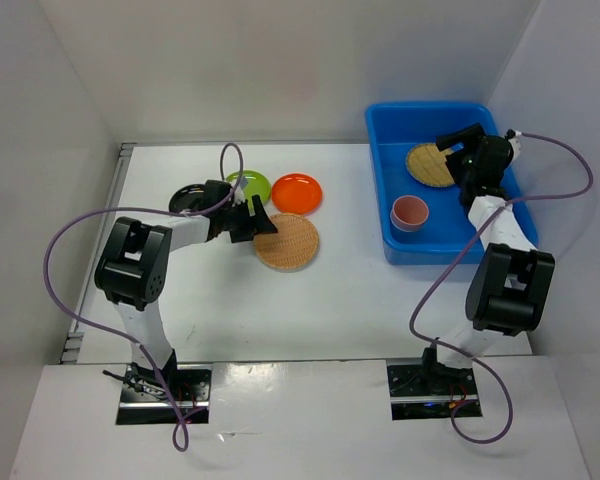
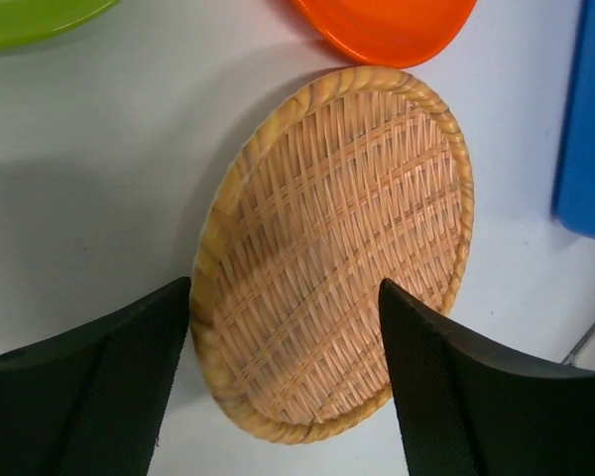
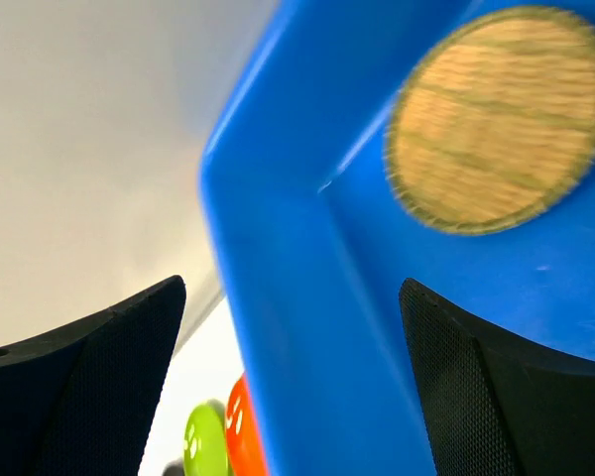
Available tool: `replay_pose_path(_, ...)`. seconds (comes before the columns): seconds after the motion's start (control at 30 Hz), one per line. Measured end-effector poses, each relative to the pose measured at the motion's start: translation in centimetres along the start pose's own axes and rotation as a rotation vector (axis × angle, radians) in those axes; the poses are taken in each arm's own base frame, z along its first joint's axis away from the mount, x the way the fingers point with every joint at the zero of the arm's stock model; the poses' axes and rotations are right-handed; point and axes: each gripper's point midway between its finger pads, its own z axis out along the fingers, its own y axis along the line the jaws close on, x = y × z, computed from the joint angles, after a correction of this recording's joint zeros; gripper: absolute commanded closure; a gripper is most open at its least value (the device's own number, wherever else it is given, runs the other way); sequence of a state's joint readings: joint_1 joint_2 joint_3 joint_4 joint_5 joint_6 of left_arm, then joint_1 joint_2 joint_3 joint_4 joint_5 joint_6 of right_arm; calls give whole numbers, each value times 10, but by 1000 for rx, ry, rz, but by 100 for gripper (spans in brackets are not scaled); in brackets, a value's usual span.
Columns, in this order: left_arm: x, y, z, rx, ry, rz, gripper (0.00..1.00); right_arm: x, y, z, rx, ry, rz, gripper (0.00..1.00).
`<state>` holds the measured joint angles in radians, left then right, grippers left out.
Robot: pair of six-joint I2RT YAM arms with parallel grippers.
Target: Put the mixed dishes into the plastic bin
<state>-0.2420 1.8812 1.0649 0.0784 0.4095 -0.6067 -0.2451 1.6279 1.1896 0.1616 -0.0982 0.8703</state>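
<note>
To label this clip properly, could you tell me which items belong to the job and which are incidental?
Job: blue bin, woven tray in bin, pink cup, woven tray on table, orange plate, green plate, black plate.
Incidental: purple cables.

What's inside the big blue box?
A round woven tray lies near the back and a pink cup stands near the front. The robot's right arm reaches over the box and covers part of its floor, so anything under there cannot be seen.
</note>
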Motion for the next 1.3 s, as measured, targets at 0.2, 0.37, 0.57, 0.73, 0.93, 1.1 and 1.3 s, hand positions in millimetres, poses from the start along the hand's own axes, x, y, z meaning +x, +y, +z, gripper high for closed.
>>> replay_pose_path(0.2, 11, 0, 6, 45, 27, -16, 49, 16, 47, -26, -120, 47, -130, 6)
replay_pose_path(0.37, 26, 3, 6, 48, 76, -50, 92, 12, 87, -55, -223, 35, -217, 5)
replay_pose_path(0.57, 28, -24, -7, 165, 118, -64, 100, 22, 137, -83, -348, 58, -328, 5)
replay_pose_path(0.73, 19, -25, -39, 151, 99, -71, 100, 64, 178, -110, -514, 185, -437, 2)
replay_pose_path(0.93, -42, -61, -110, 252, -78, -5, 100, 107, 190, -140, -696, 389, -493, 2)
replay_pose_path(1.1, -75, -111, -150, 407, -148, 106, 100, 151, 185, -156, -819, 592, -528, 2)
replay_pose_path(1.3, -72, -133, -163, 517, -112, 125, 100, 223, 177, -171, -876, 830, -561, 4)
